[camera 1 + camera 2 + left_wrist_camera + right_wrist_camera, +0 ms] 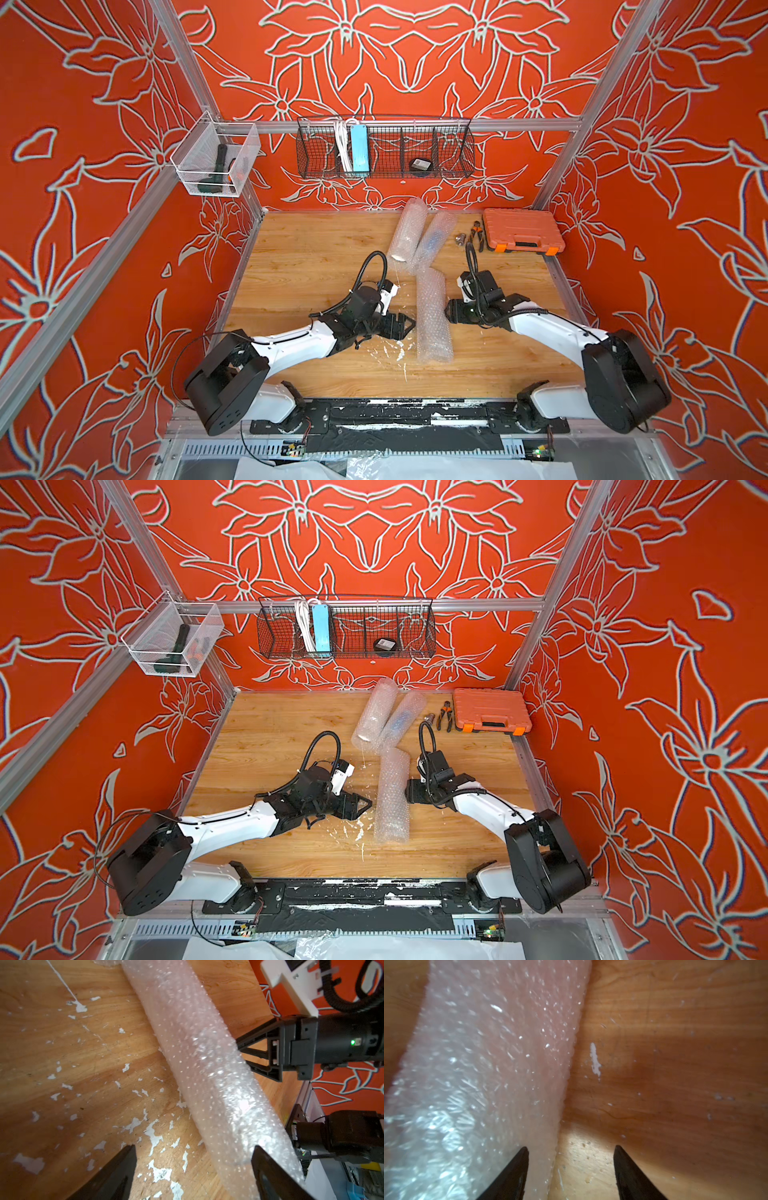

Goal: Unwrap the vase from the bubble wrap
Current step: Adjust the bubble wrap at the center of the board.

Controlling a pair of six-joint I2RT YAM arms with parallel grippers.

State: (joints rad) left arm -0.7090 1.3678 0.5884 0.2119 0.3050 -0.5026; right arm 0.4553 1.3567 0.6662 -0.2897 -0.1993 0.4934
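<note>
A roll of clear bubble wrap [434, 316] [392, 796] lies lengthwise on the wooden table [311, 257] between my two grippers. The left gripper [409, 322] [194, 1148] is open beside it, with one finger in front of the roll [207, 1064] and the other over bare wood. On the roll's other side the right gripper [446, 309] [571, 1148] is open, and the wrap's edge [542, 1084] lies between its jaws. The left wrist view also shows the right gripper [244, 1051] against the roll. Two more rolls [407, 232] [436, 239] lie farther back, one with a bluish shape inside. The vase is hidden.
An orange tool case [521, 235], pliers [476, 235] and a small metal part [460, 239] sit at the back right of the table. On the back rail hang a black wire basket [386, 149] and a white mesh basket [216, 162]. White flecks [153, 1136] mark the wood near the left gripper.
</note>
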